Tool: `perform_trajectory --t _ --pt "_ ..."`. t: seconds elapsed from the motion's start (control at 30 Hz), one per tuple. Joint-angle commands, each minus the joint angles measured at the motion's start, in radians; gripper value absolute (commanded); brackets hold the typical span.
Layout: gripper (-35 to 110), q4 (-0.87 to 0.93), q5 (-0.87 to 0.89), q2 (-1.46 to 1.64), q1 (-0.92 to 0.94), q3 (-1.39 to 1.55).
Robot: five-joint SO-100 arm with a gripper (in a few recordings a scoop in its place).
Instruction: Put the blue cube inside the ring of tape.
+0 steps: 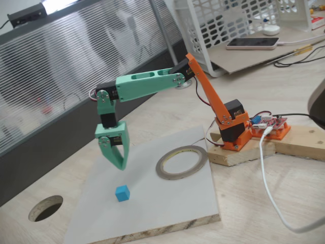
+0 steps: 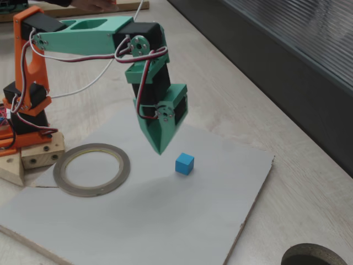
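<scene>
Plainly, the grasp has not begun: the cube (image 1: 122, 193) sits free on the grey board (image 1: 167, 203), well apart from the ring (image 1: 182, 162), which lies flat on the same board nearer the arm's orange base (image 1: 232, 129). The gripper (image 1: 121, 163) hangs above the board with its green fingers pointing down, their tips drawn together to a point, so it is closed or all but closed and carries nothing. In both fixed views the tips stand off the surface and a little to one side of the cube, not over it; in a fixed view the cube (image 2: 185, 164) lies just to the right of the tips (image 2: 160, 149) and lower in the picture, while the ring (image 2: 91, 169) is off to the left, near the wooden block (image 2: 33, 157) that carries the base. The arm is stretched forward with its wrist bent down, a posture that suits a drop from above onto a small thing. I judge this the approach: the fingers would need to spread, shift over the cube and come down around it. The cube is tiny and light, so a tip landing on its edge could knock it aside. The ring's wide opening should make the later drop forgiving.
</scene>
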Motion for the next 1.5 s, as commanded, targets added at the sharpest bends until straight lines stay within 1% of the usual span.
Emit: perform_trajectory --t 0.0,0.17,1.0,1.27,1.47 --pt "0 0.005 0.015 -0.031 -0.02 -0.078" --pt "0 0.008 0.015 -0.075 -0.018 -0.098" --pt "0 0.003 0.012 -0.077 -0.02 -0.097" --pt "0 0.002 0.014 -0.192 -0.017 -0.1" --pt "0 -0.003 0.015 -0.212 -0.02 -0.1"
